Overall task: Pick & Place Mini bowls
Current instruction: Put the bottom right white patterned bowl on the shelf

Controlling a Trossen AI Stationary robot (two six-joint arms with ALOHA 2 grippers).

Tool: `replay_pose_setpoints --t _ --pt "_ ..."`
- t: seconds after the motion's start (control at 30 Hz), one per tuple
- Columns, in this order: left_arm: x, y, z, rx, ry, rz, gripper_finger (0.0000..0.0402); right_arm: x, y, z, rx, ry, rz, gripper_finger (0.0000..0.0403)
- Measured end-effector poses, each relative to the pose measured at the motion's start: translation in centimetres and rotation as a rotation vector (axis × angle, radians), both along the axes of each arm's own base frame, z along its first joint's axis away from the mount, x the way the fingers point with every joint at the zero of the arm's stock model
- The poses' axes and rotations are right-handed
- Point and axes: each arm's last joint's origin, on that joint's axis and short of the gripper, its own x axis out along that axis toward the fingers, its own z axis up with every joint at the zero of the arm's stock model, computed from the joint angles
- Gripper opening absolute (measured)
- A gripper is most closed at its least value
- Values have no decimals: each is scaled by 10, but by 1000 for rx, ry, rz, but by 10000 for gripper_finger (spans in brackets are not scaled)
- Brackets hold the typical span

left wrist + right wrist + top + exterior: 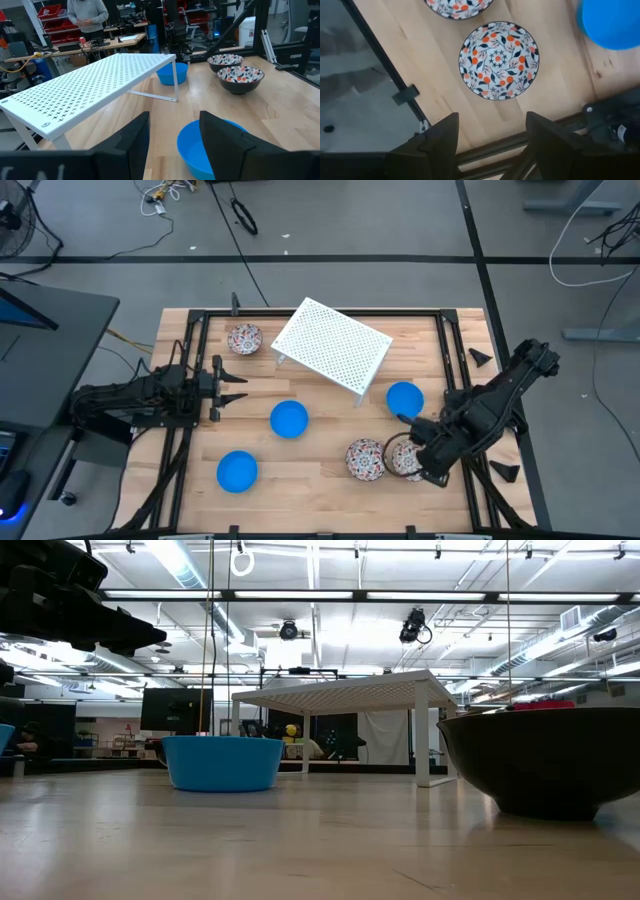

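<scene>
Right claw point(490, 132) parted above patterned bowl point(498, 60), holding nothing.

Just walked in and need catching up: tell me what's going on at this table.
Neither arm holds anything. The right end effector hangs open over a patterned bowl near the table's right edge, another patterned bowl beside it. The left end effector waits open at the left, pointing toward a blue bowl. The white rack stands empty.
</scene>
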Motion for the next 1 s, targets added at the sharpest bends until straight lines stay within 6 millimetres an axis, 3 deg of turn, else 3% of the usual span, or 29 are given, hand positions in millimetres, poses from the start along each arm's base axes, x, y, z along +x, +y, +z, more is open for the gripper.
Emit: replay_pose_setpoints --t 0.2,0.73,1.0 --pt "0 0 0 0 0 0 177 -2 6 -7 -21 43 -103 233" --pt "0 0 0 0 -1 0 177 -15 4 -65 -55 201 -643 233" --pt "0 0 0 0 0 0 177 -21 -1 -91 -49 204 -753 233"
